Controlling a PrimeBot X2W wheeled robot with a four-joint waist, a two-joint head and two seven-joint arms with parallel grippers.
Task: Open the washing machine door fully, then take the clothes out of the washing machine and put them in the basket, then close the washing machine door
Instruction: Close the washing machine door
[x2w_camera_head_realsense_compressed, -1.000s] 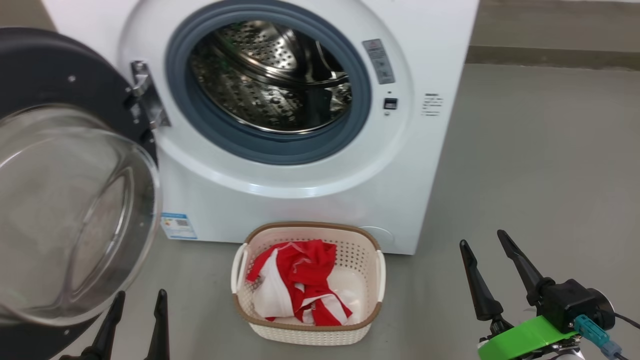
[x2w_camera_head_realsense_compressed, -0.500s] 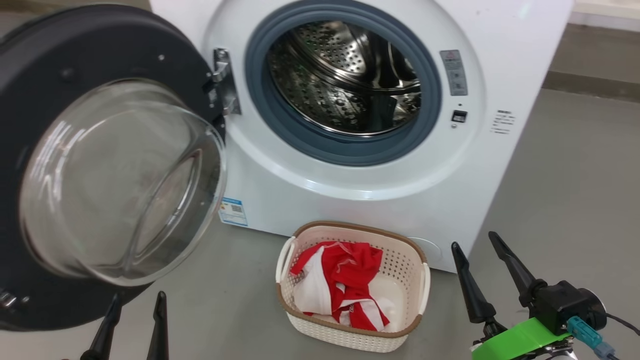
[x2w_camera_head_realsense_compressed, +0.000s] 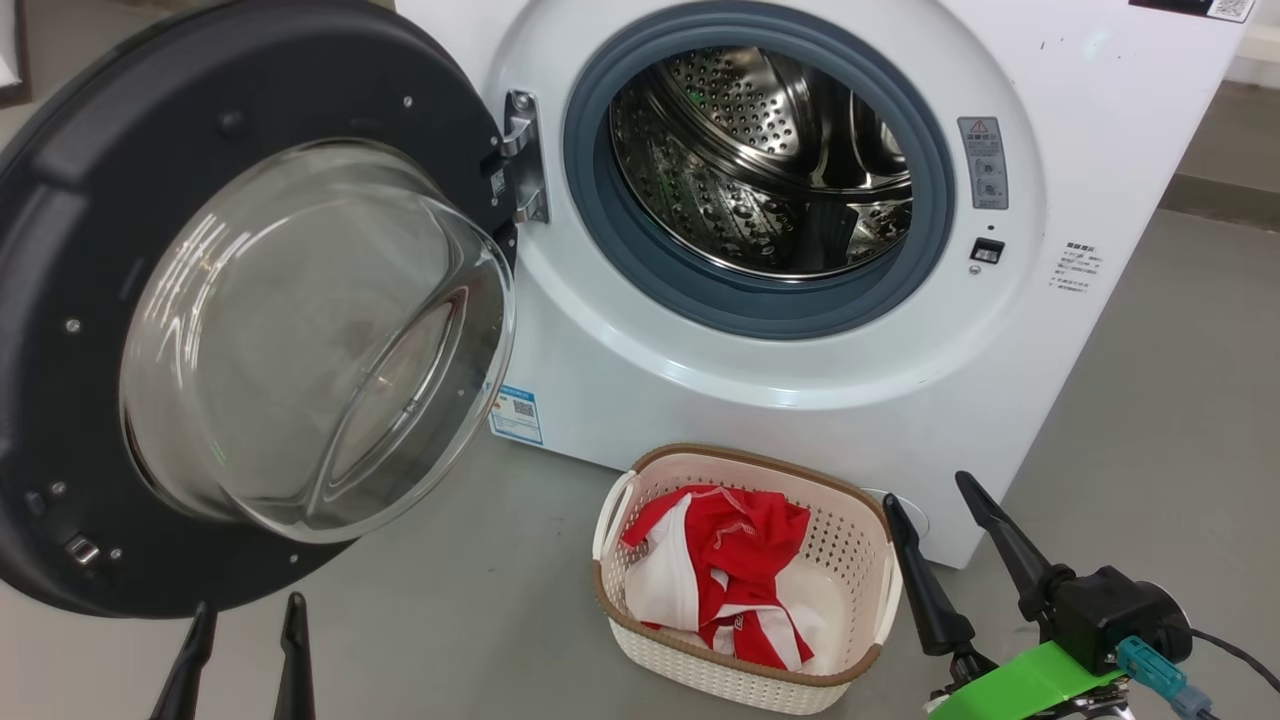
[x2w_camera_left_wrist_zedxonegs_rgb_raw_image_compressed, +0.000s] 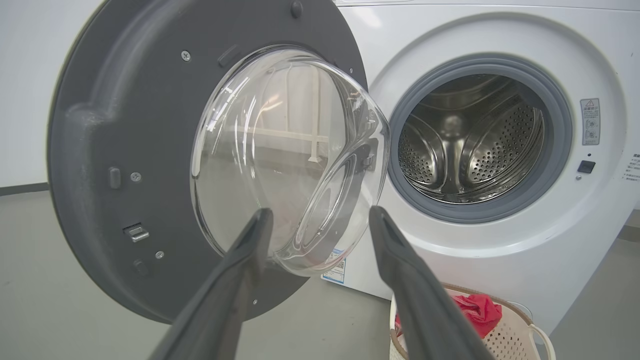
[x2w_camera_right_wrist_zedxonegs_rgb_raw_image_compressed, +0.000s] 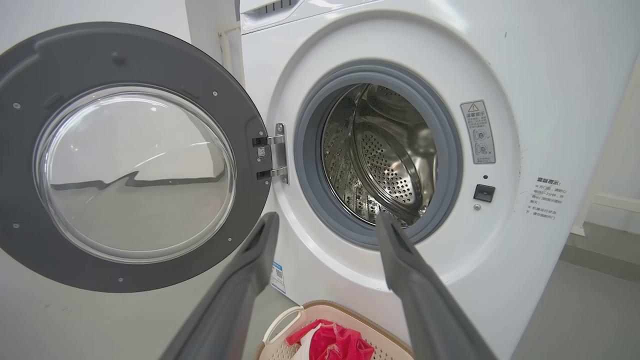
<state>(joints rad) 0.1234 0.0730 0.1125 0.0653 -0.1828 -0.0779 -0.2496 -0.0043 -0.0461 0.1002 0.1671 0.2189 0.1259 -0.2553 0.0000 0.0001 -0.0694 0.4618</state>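
The white washing machine (x2w_camera_head_realsense_compressed: 720, 400) stands with its steel drum (x2w_camera_head_realsense_compressed: 770, 170) showing no clothes inside. Its black-rimmed washing machine door (x2w_camera_head_realsense_compressed: 90, 300) with the glass bowl hangs wide open on the left; it also faces me as the door (x2w_camera_left_wrist_zedxonegs_rgb_raw_image_compressed: 90, 150) and the door (x2w_camera_right_wrist_zedxonegs_rgb_raw_image_compressed: 20, 100) in the wrist views. The red and white clothes (x2w_camera_head_realsense_compressed: 735, 565) lie in the cream basket (x2w_camera_head_realsense_compressed: 860, 520) on the floor before the machine. My left gripper (x2w_camera_head_realsense_compressed: 248, 618) is open below the door, holding nothing. My right gripper (x2w_camera_head_realsense_compressed: 925, 487) is open just right of the basket.
Grey floor (x2w_camera_head_realsense_compressed: 1150, 420) spreads to the right of the machine and in front of the basket. A blue sticker (x2w_camera_head_realsense_compressed: 518, 412) marks the machine's lower front. The door latch slot (x2w_camera_head_realsense_compressed: 987, 251) sits right of the drum opening. A wall base runs behind at the right.
The whole head picture has slid right, so the camera has turned left. More of the open door is in view. Both grippers stay open and empty.
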